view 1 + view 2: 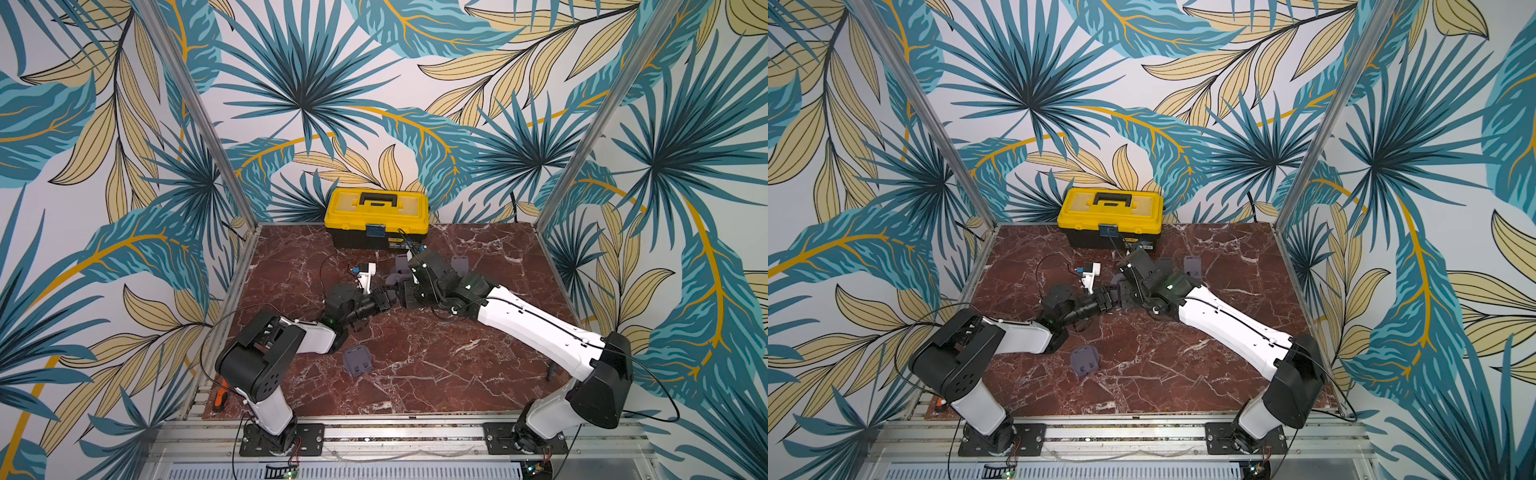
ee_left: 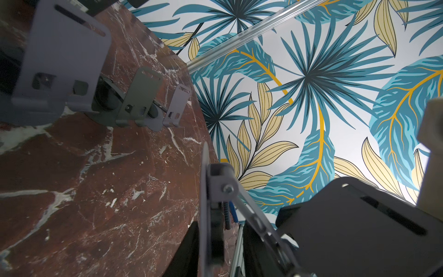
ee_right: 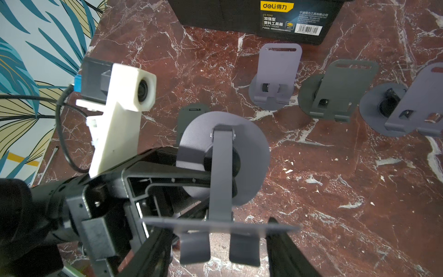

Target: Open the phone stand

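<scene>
A grey phone stand hangs between both grippers above the middle of the marble table. It has a round base, a hinged arm and a flat plate with two hooks, and it is unfolded. My right gripper is shut on the plate's two side edges. My left gripper is open around the round base, which I see edge-on; one finger lies by it and the other stands apart. In both top views the stand sits between the left gripper and the right gripper.
A yellow toolbox stands at the back. Three unfolded stands stand in front of it. A folded stand lies near the left arm. An orange screwdriver lies at the table's front left corner.
</scene>
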